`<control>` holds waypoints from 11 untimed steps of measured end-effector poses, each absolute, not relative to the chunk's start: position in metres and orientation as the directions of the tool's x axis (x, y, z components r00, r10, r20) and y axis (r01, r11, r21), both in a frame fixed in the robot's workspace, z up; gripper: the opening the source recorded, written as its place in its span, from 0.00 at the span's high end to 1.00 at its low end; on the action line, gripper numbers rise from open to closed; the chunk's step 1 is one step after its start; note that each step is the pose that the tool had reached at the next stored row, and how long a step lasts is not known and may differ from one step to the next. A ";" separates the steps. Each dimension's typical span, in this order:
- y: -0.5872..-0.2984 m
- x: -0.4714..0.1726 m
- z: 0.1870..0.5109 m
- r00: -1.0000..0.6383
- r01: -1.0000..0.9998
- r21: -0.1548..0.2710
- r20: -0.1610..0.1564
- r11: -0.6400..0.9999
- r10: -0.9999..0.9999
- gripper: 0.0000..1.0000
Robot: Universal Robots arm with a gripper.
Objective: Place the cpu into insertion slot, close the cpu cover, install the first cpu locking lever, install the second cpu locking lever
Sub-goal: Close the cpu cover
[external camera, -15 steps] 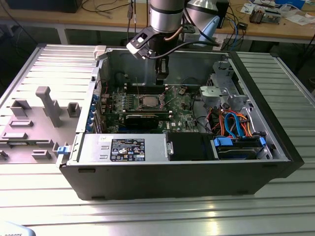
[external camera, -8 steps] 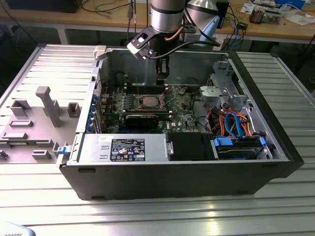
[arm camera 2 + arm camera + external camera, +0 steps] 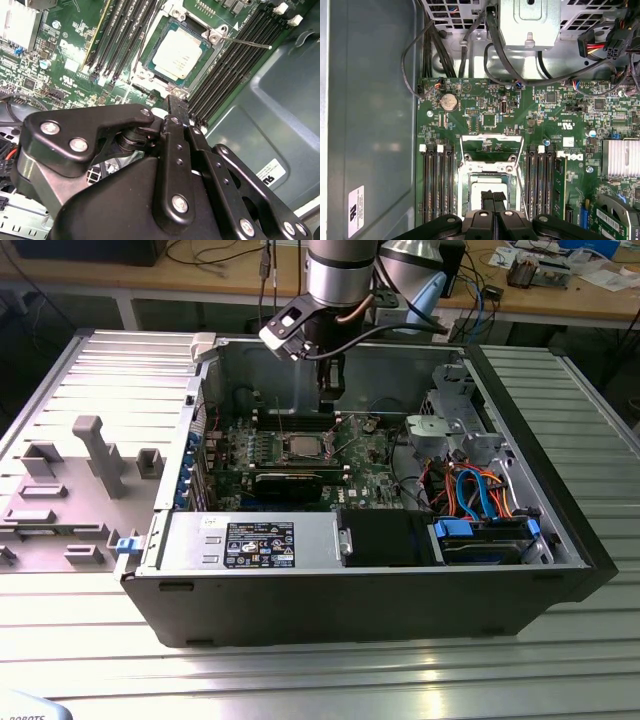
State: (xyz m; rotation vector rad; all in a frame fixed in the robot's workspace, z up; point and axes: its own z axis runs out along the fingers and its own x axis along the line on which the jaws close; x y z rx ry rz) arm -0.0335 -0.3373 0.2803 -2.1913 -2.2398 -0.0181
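Observation:
The cpu (image 3: 177, 52) lies flat in the insertion slot (image 3: 150, 62) on the green board, silver top up; it is also in the first wrist view (image 3: 481, 187) and the exterior view (image 3: 303, 447). The cpu cover (image 3: 492, 138) stands swung open beyond the slot, with the board showing through its cut-out. A thin locking lever (image 3: 247, 43) sticks out free beside the slot. My gripper (image 3: 493, 196) hangs just above the slot's near edge with its black fingers (image 3: 175, 107) together and nothing between them. In the exterior view the gripper (image 3: 330, 395) is inside the open computer case.
Long black memory slots (image 3: 437, 185) run along both sides of the slot. A black graphics card (image 3: 290, 483) lies in front of it. Cables and a drive cage (image 3: 455, 425) fill the exterior view's right; the case wall (image 3: 280, 100) is close behind.

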 end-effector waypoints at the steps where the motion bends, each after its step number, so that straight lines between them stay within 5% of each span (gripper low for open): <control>1: -0.337 -0.033 0.280 -0.022 1.000 0.003 0.014 0.022 1.000 0.89; 11: -0.337 -0.024 0.280 -0.022 1.000 0.003 0.014 0.022 1.000 0.89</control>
